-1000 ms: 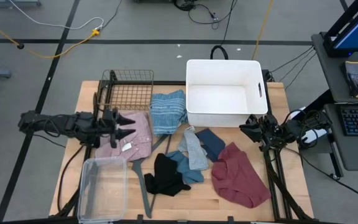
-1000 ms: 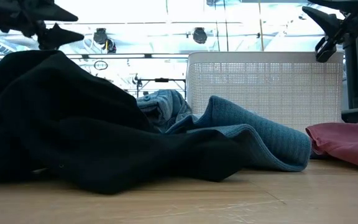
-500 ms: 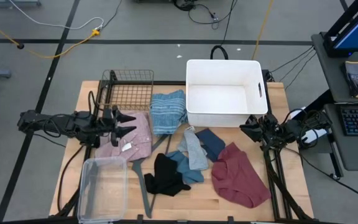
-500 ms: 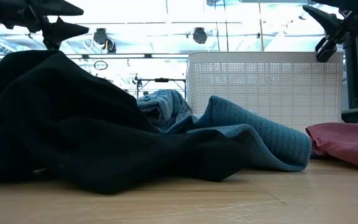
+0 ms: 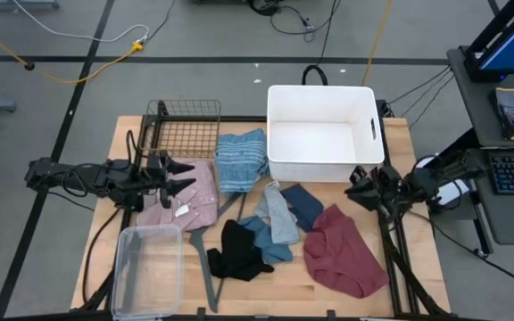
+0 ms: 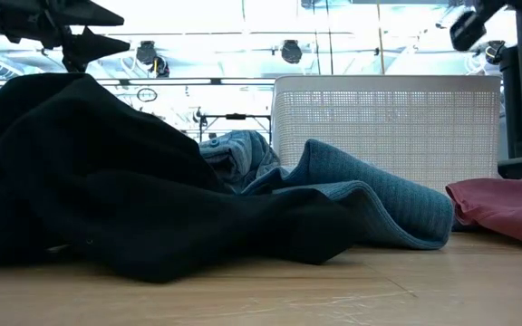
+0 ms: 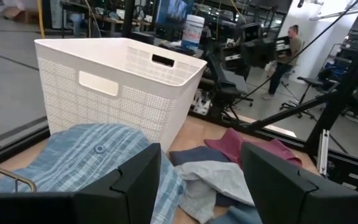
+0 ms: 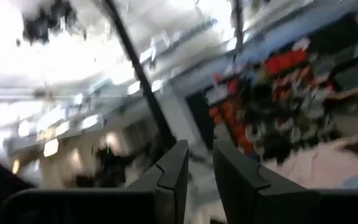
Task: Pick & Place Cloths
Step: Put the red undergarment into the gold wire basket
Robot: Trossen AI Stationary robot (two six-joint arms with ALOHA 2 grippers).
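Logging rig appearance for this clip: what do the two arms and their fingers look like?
Both arms are black and jointed, with dark cables trailing. The left gripper has two pointed black fingers, broad and angular up close. The right gripper is equally black; no markings visible.

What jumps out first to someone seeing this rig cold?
The empty white basket at the table's far edge, right of centre, dominates. In front of it cloths lie scattered: a blue striped towel, a black piece and a maroon piece toward the right front. The left claw hovers open over the pink checked shirt; the right claw sits at the right edge.
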